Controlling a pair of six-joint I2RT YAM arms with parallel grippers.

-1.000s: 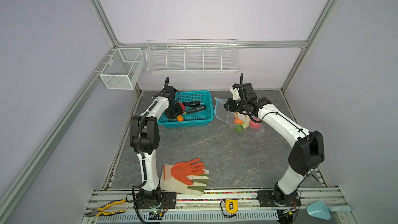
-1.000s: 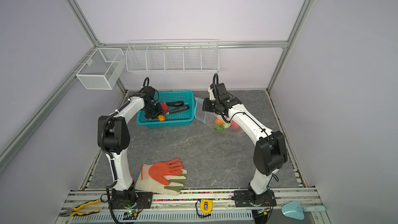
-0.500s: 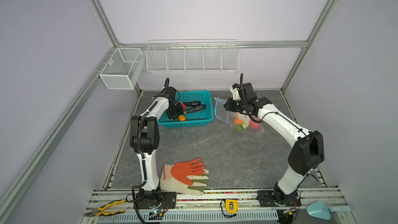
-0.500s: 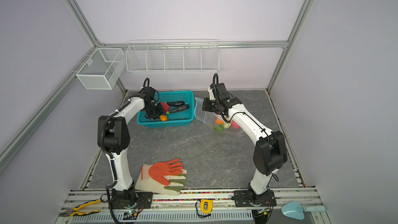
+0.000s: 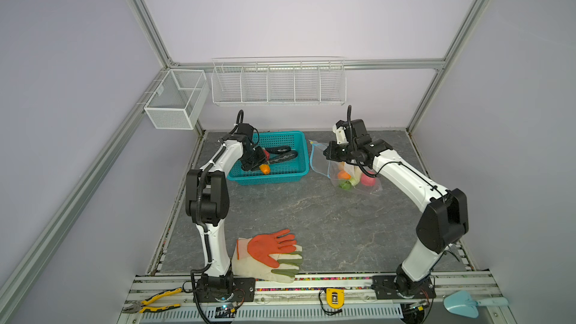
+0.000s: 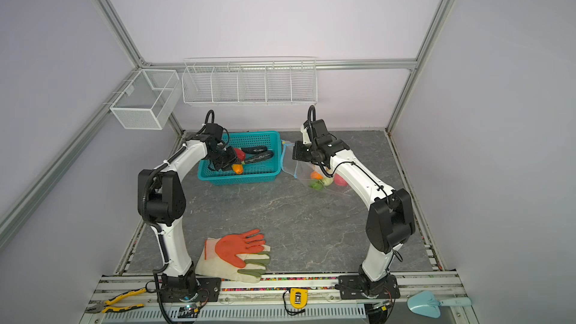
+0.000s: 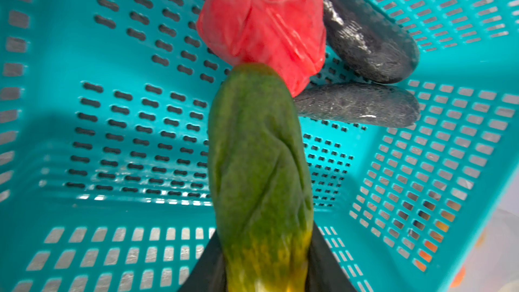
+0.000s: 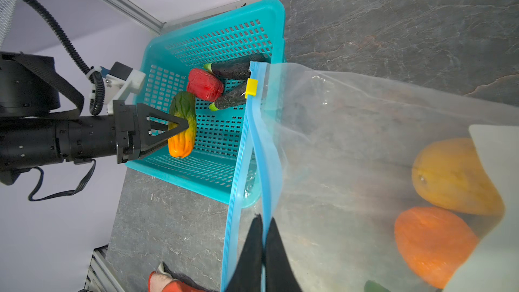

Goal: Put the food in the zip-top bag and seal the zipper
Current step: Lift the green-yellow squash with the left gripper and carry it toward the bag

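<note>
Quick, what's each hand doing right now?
Left hand: closed on a green-and-orange toy vegetable.
Right hand: closed on the zipper of the zip-top bag.

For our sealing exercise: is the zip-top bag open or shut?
Open: on the zip-top bag, blue zipper strips part past the yellow slider; right gripper pinches one.

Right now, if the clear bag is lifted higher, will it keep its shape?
Probably not: the bag is thin wrinkled film, so it should sag. The loose fruits inside would likely slide downward. The right gripper pinches only the blue strip; it may slip.
</note>
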